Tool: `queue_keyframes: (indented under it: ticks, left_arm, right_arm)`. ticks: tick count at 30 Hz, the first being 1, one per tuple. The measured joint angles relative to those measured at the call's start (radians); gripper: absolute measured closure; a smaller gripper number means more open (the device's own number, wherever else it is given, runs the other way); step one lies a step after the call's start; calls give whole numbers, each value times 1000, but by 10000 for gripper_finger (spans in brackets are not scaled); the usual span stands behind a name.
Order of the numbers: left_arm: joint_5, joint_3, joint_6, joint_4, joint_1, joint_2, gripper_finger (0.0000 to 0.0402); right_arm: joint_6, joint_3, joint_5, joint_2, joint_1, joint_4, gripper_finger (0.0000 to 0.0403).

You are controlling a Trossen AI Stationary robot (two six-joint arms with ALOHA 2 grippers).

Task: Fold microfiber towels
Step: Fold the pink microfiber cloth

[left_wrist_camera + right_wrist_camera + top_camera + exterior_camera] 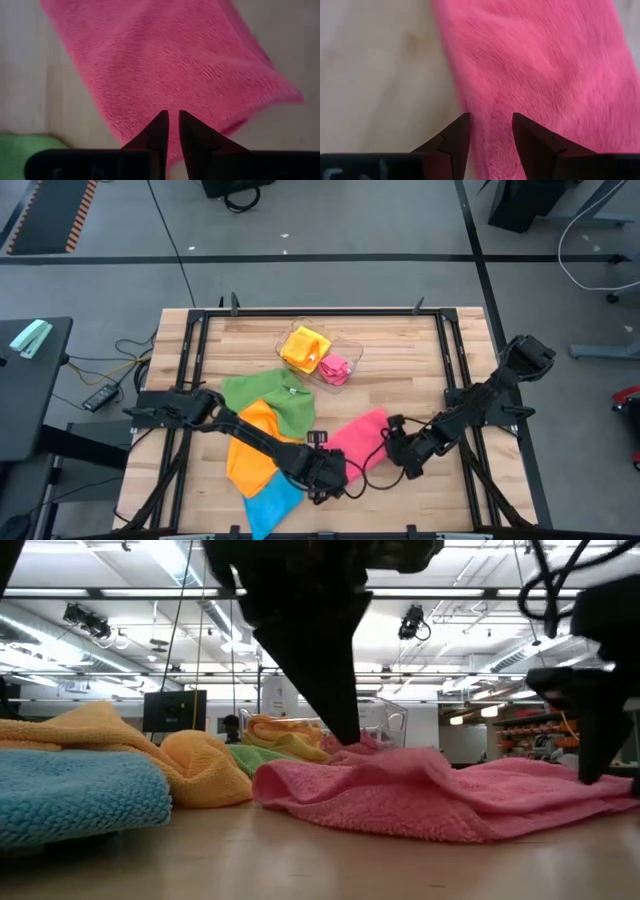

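- The wooden table [420, 370] has bare wood along its far side and right part; that looks like the freest room for laying out a fold.
- A pile of microfiber towels sits toward the left-front: green towel [265, 395], orange towel [250, 450], blue towel [270, 502], crowding the left arm's side.
- The pink towel [358, 438] lies rumpled between both grippers, apparently the one being worked.
- A clear tray [345, 352] at the far middle holds a yellow cloth and another pink cloth.
- The left gripper [173, 125] has its fingers nearly together over the pink towel's near edge; whether cloth is pinched I cannot tell.
- The right gripper [490, 131] stands parted astride the opposite edge, grasping nothing.
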Motion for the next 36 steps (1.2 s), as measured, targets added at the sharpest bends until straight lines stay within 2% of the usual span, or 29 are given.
queue_keyframes:
  ticks: [3, 7, 13, 16, 20, 27, 36]
  left_arm:
    - [0, 0, 3, 2, -12, 0, 350]
    - [-1, 0, 3, 1, -21, 0, 346]
    - [-2, 0, 3, 1, -25, 0, 351]
    - [-2, 0, 2, 1, -24, 0, 355]
    - [-2, 0, 1, 3, -24, 0, 358]
    - [-2, 0, 0, 29, -24, 0, 348]
    - [-2, 0, 2, 35, -24, 1, 333]
  right_arm:
    - [39, -26, 20, -2, -35, -4, 247]
    - [113, -33, 106, -4, -98, -71, 247]
    - [223, 17, 223, 1, -195, -354, 247]
    - [285, 70, 241, 3, -239, -519, 247]
    - [308, 132, 198, 3, -238, -620, 247]
    - [256, 207, 174, 1, -119, -553, 247]
    - [69, 119, 182, 1, 57, -13, 246]
